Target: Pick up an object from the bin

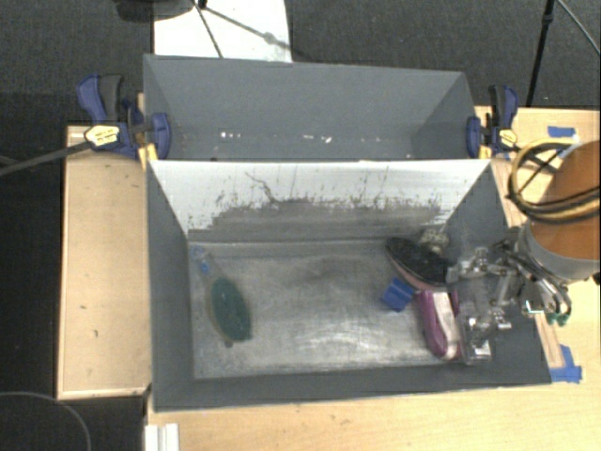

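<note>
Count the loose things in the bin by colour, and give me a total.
Green oval thing: 1
Blue block: 1
Purple thing: 1
Black thing: 1
Total: 4

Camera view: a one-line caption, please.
Pincer at the bin's right wall, beside a purple oblong object; blue block and black object close by, green oval object far left.

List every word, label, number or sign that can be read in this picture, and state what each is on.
No readable text anywhere.
Purple thing, blue block, black thing, dark green oval thing: no print that can be made out.
Grey bin: scratches only, no markings.
</note>
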Tool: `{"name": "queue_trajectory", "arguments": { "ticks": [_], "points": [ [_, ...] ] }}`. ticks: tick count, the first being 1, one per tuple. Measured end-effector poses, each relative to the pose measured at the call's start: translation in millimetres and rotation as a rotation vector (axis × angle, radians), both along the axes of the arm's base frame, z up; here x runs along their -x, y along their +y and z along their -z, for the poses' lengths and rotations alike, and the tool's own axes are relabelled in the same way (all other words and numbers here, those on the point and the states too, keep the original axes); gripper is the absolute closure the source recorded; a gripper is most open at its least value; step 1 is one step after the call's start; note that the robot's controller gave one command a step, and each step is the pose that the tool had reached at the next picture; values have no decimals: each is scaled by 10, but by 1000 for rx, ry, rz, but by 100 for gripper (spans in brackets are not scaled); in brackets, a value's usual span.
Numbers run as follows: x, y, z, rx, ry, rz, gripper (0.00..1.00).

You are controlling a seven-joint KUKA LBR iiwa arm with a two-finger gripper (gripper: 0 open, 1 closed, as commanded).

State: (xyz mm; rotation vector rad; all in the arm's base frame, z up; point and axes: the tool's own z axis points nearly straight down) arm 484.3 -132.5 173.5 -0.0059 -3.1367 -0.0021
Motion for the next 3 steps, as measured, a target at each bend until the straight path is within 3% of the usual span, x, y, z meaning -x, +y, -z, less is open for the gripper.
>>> {"name": "queue_trajectory", "arguments": {
  "ticks": [1,2,3],
  "points": [
    [-110,352,1000,-1,-3,68,0],
    [-660,711,986,1,-4,213,0],
    [-664,686,963,3,-7,209,100]
  ]
}}
